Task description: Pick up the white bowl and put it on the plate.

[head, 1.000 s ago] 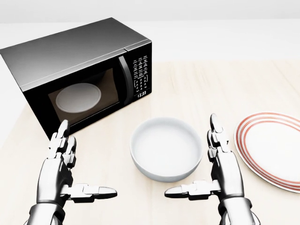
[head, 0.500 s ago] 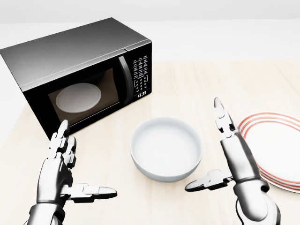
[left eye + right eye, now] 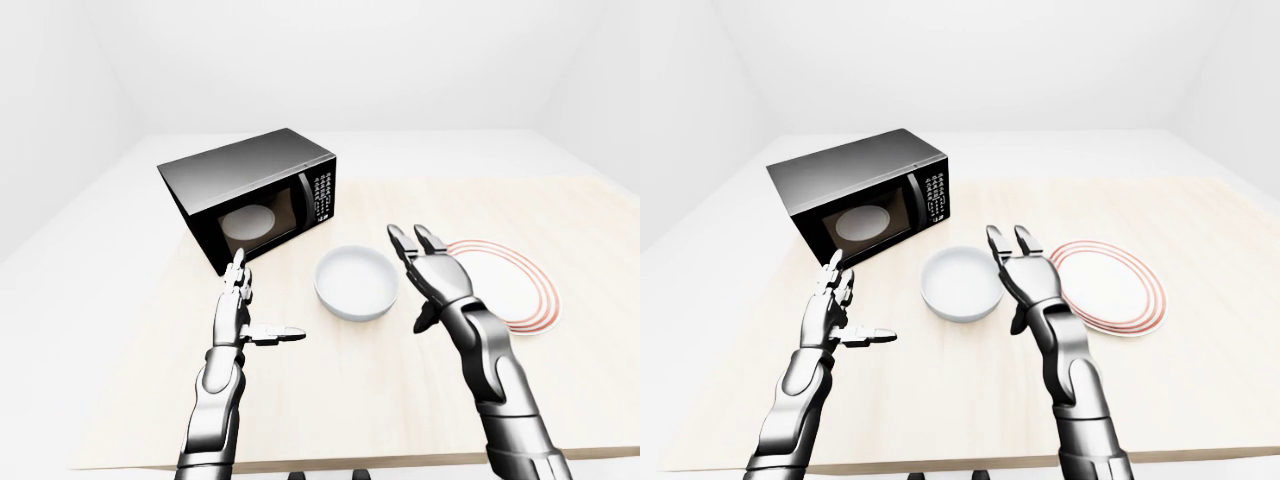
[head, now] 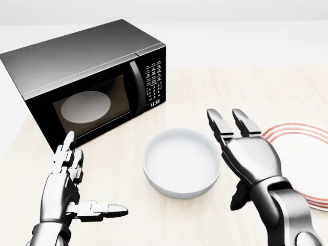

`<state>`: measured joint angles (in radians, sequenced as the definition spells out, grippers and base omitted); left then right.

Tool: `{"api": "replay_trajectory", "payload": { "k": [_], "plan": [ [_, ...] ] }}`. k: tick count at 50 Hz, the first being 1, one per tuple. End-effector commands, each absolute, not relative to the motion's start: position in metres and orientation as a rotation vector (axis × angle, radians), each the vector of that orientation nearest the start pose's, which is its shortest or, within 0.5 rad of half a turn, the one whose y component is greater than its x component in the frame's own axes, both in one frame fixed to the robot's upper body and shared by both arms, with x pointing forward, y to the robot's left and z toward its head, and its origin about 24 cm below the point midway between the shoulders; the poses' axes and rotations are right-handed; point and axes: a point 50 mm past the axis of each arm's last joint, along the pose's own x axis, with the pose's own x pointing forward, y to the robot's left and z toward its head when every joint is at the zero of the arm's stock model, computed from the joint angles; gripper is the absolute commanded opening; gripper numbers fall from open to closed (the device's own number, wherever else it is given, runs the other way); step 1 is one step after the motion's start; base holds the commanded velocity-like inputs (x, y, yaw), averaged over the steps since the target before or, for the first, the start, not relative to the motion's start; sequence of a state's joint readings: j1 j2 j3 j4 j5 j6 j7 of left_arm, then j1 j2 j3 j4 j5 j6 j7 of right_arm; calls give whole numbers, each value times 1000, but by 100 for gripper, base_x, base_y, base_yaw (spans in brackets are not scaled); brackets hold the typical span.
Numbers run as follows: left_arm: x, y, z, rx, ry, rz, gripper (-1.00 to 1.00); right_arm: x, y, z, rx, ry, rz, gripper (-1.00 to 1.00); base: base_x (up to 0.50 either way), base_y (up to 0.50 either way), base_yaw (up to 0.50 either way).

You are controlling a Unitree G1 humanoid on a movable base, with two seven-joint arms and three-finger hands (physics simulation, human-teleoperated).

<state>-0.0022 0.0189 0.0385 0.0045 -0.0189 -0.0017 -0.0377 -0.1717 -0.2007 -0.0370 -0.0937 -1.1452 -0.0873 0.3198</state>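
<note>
The white bowl (image 4: 181, 162) sits upright on the wooden table, in the middle of the head view. The plate (image 3: 1107, 284), white with red rings, lies to its right, partly hidden in the head view behind my right hand. My right hand (image 4: 241, 154) is open, palm turned toward the bowl, fingers raised just right of the bowl's rim and not touching it. My left hand (image 4: 77, 187) is open at the lower left, thumb pointing right, well apart from the bowl.
A black microwave (image 4: 87, 77) stands at the upper left of the table (image 3: 350, 390), door shut, a white dish visible inside. White floor and walls surround the table.
My right hand has turned its palm toward the bowl and shifted left, closer to the rim, covering more of the plate. The left hand, bowl and plate have not moved.
</note>
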Motion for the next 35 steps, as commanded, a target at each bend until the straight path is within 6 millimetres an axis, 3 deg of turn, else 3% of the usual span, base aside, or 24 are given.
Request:
{"api": "replay_trajectory", "payload": {
  "k": [1, 17, 35],
  "plan": [
    [254, 160, 41, 0, 0, 0, 100, 286, -165, 101, -1494, -48, 208, 100, 0, 0, 0],
    [254, 160, 41, 0, 0, 0, 100, 276, -152, 83, -1423, 111, 475, 100, 0, 0, 0],
    [254, 160, 41, 0, 0, 0, 100, 280, -135, 85, -1409, 91, 544, 100, 0, 0, 0]
  ]
}}
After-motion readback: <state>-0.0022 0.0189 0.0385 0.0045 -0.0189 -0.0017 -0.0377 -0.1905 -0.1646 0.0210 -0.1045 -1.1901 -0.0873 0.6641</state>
